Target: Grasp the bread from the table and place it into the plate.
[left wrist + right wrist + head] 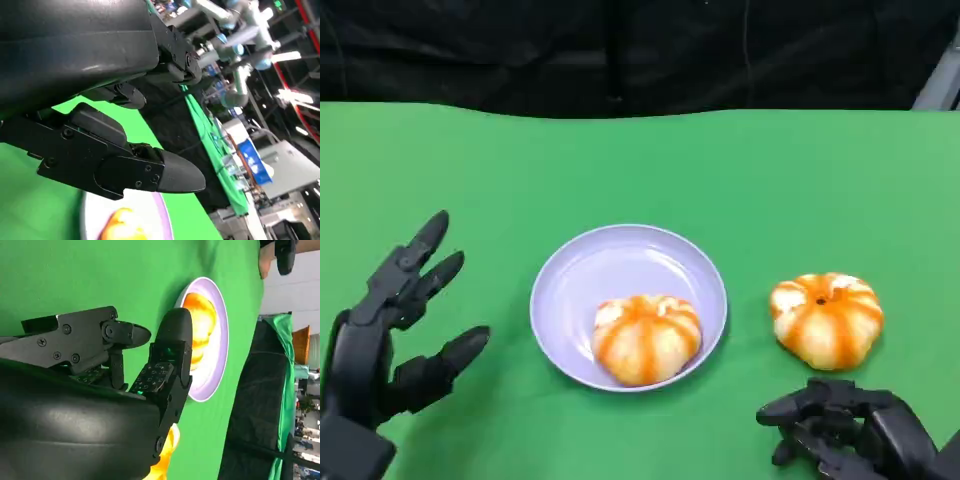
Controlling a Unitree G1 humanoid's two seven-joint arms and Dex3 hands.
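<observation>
Already one pumpkin-shaped bread [647,339] lies inside the lavender plate [582,272] on the green tabletop [620,170]; a second bread [826,319] sits right of the plate, apart from it. Left hand [390,335] hovers left of the plate, fingers spread, holding nothing. Right hand [850,435] rests near the second bread, fingers curled, empty.

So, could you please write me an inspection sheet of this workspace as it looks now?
Surface: green table, flat.
Job's things: one bread in plate, resting in the lilac plate; bread on table lies on the cloth on the robot's right of the plate, apart from it.
Clutter: nothing seen.
Hands: left hand holds nothing, fingers apart; right hand near the loose bread, fingers curled, not touching it.
Cables: nothing seen.
Surroundings: black curtain behind the table.
</observation>
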